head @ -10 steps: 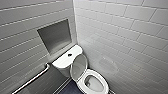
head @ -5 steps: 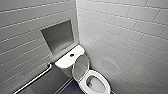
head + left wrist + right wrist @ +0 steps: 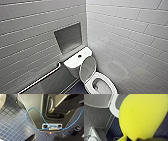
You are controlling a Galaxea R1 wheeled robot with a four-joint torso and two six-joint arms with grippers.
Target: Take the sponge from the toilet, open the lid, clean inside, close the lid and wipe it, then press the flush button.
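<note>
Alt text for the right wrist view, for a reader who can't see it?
A bright yellow sponge looms large up close. Behind it is the white toilet with its lid raised, above a dark blue mosaic floor.

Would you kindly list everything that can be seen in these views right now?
toilet: one, white, in the tiled corner.
lid: one, white, raised against the tank.
flush button: one, dark, on the tank top.
niche: one, grey, recessed in the wall above the tank.
grab rail: one, metal, on the wall beside the tank.
walls: two, pale grey tiles.
floor: dark blue small tiles.
sponge: one, bright yellow, over the bowl's edge.
cable: one, blue, looped over the robot's grey body.
right end effector: one, dark, holding the sponge.
</note>
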